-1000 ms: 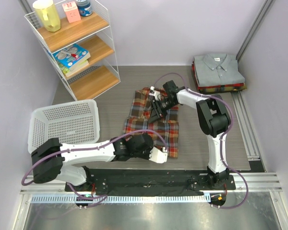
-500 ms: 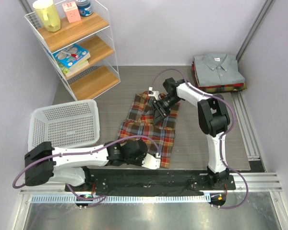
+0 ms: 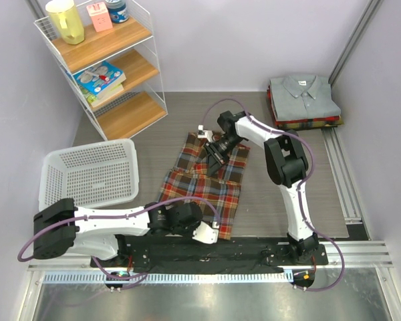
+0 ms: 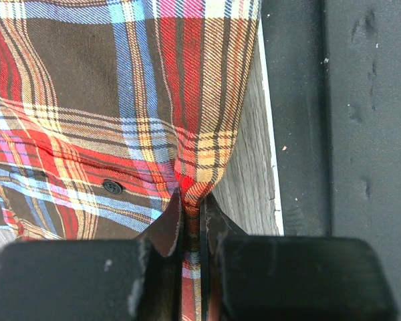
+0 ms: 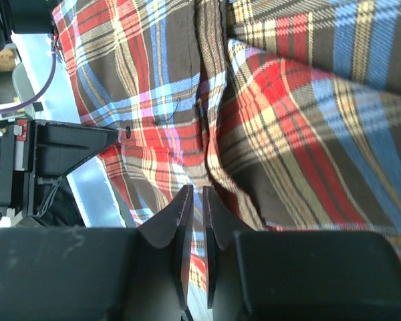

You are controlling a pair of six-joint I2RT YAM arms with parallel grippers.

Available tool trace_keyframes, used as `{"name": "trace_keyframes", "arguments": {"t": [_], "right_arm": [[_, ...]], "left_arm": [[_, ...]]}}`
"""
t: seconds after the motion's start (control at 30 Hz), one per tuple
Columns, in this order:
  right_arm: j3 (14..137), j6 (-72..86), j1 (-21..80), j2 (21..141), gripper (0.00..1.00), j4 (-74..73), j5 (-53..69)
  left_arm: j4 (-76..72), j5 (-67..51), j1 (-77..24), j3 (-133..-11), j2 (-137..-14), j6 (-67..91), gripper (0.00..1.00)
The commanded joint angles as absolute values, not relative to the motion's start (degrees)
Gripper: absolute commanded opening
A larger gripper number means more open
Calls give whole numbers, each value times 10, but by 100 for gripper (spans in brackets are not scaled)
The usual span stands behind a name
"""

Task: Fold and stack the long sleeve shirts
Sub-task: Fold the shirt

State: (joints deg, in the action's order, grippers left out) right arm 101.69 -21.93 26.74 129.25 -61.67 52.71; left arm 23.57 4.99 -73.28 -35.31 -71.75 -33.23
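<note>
Left claw (image 3: 212, 233) is clamped tight on the near hem of the plaid shirt (image 3: 204, 184), and my wrist cam shows a fold of cloth pinched right in it. The shirt lies loosely spread on the table (image 3: 154, 144) between the two arms. Right claw (image 3: 212, 158) sits on its far half, jaws almost together, but I can't tell if it's actually got cloth. The folded stack (image 3: 304, 100), grey one on top, is off in the far right corner

The big shirt (image 3: 204, 180) has a check pattern of red, dark brown, cream and blue stripes. The folded top shirt (image 3: 302, 93) is plain grey. The basket (image 3: 87, 170) is white. The surface (image 3: 154, 144) is grey-brown with thin lines. The jug (image 3: 65, 20) is yellow.
</note>
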Motion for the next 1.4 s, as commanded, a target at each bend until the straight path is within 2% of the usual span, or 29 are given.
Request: {"name": "trace_keyframes", "arguments": {"t": [0.0,0.5,0.7,0.9,1.03,1.37], "right_arm": [[1049,-222,278,1310,16,-625,551],[1055,-186,294,1279,14,-616,604],[1063,-195,297,1342,1,-605,579],[1057,-187,298,1376,1,-575,559],[1023,-192,305,1369,1,-566,548],[882,-170,343,1289,1,-501,571]], "left_arm": [[229,49,-740,-357,-713,-332,0],[238,51,-743,-366,-717,-318,0],[244,53,-744,-371,-716,-320,0],[264,49,-744,-381,-700,-322,0],[307,43,-747,-411,-684,-319,0],[432,31,-750,-583,-671,-340,0]]}}
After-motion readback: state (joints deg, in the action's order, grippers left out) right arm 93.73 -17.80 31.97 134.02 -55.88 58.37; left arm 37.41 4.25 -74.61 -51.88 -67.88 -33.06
